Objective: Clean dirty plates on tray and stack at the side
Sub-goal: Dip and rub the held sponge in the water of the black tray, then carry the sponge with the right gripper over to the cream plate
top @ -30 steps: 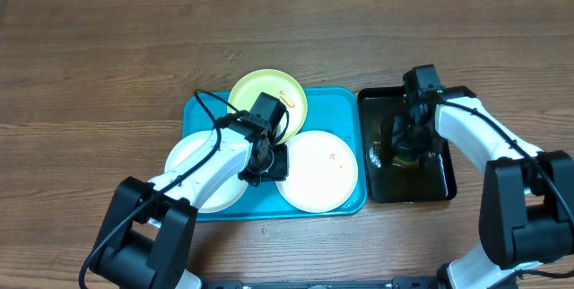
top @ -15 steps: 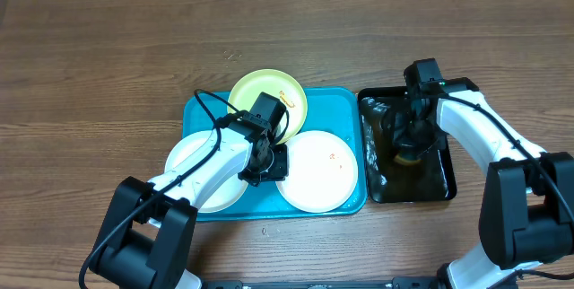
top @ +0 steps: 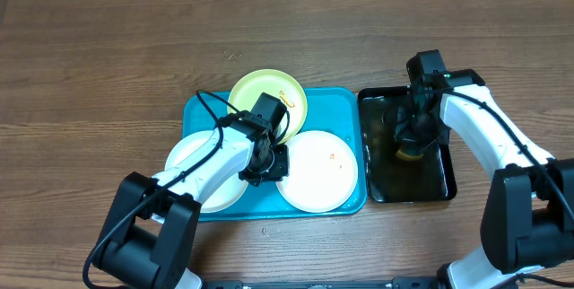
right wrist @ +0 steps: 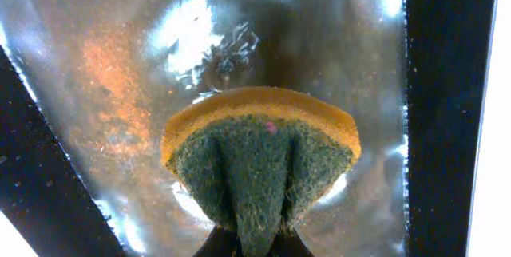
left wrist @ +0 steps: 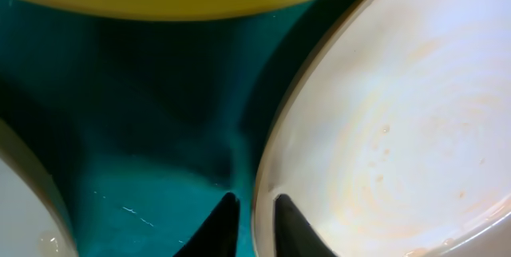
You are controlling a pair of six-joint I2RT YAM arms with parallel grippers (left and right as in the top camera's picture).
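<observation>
On the turquoise tray (top: 341, 100) lie three plates: a yellow-green plate (top: 269, 87) at the back with an orange smear, a white plate (top: 193, 177) at the front left, and a white plate (top: 318, 170) with small orange specks at the front right. My left gripper (top: 266, 162) is closing on the left rim of the right white plate (left wrist: 383, 129), one finger under it and one on top (left wrist: 254, 213). My right gripper (top: 411, 141) is shut on a folded yellow-and-green sponge (right wrist: 259, 157) over the wet black tray (right wrist: 447, 89).
The black tray (top: 439, 186) stands right of the turquoise tray and holds liquid. Bare wooden table (top: 108, 65) lies to the left, behind and in front of both trays.
My right gripper with the sponge has risen a little over the black tray. My left gripper and the plates have not moved.
</observation>
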